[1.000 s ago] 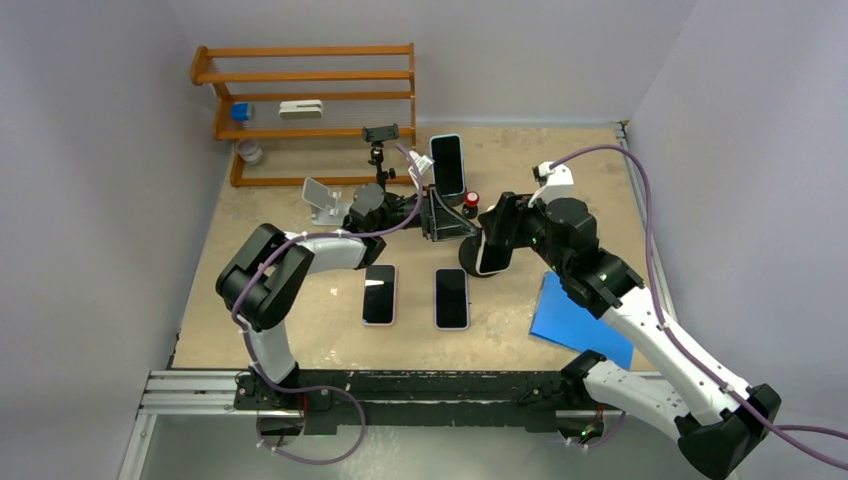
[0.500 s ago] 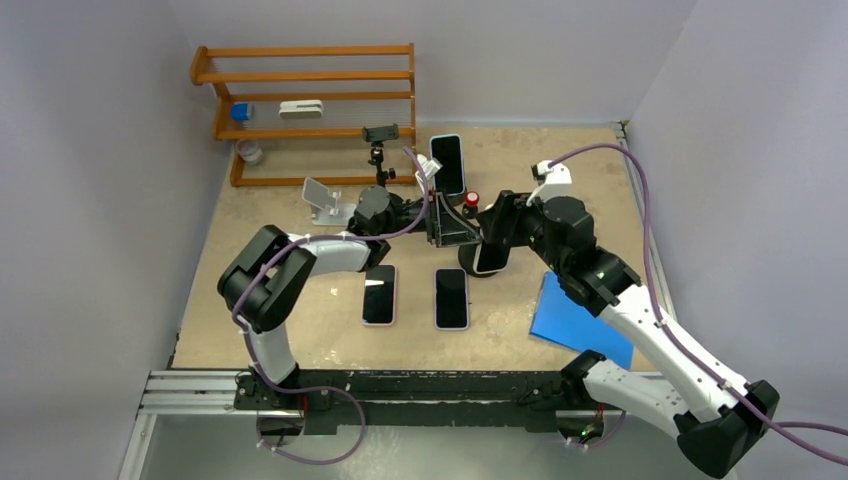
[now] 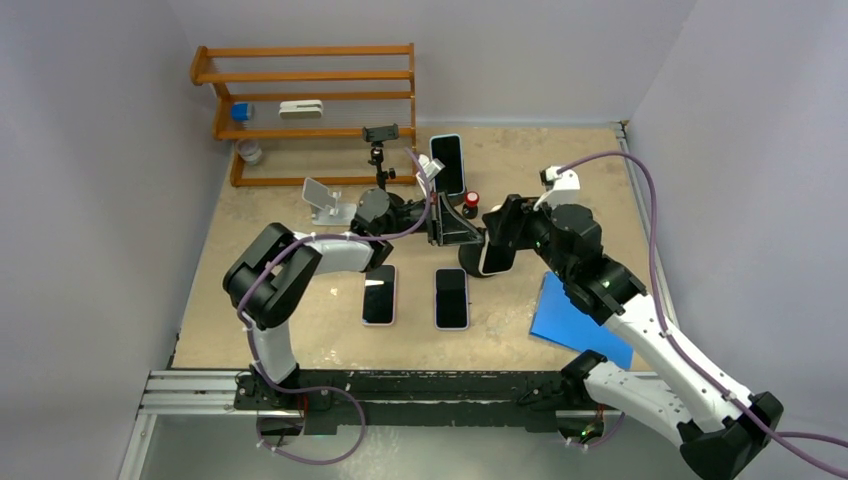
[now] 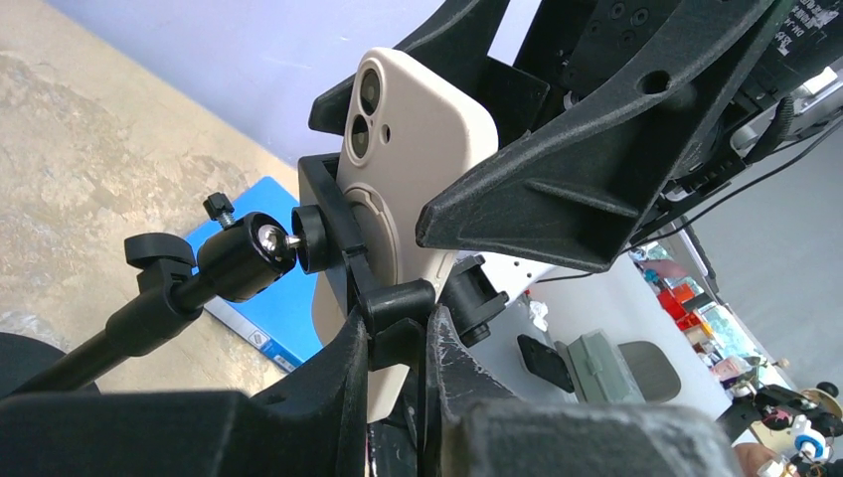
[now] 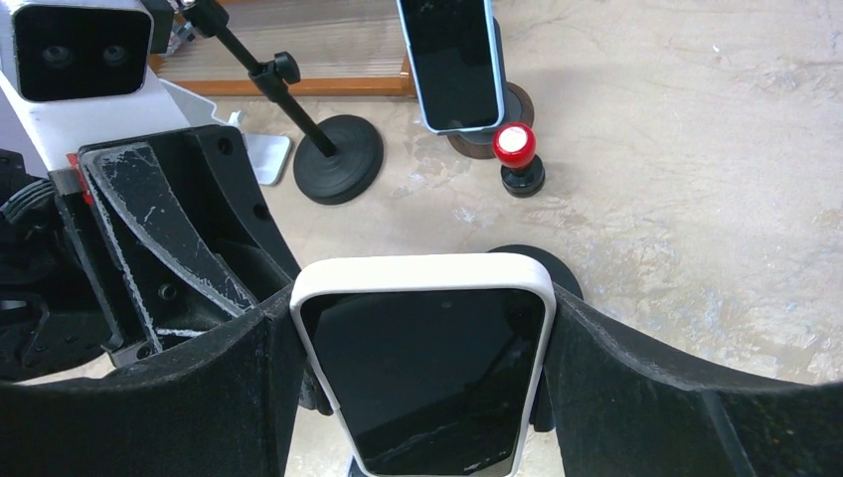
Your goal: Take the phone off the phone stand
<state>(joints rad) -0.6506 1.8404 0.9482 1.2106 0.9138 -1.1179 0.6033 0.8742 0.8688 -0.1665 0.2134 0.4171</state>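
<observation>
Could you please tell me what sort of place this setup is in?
Probably a lab robot test cell: left arm and right arm bolted to a metal rail, plain walls boxing in the table, and phones and a wooden rack laid out like props.

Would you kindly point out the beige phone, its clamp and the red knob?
Phone (image 4: pixel 422 139), left wrist view, its beige back.
Clamp (image 4: pixel 396 298), left wrist view, its lower hook.
Red knob (image 5: pixel 514 145), right wrist view, its red top.

The left gripper (image 3: pixel 465 232) has closed with barely any shift; its jaws now pinch the phone stand (image 4: pixel 320 194) clamp under the phone (image 4: pixel 418 129).
</observation>
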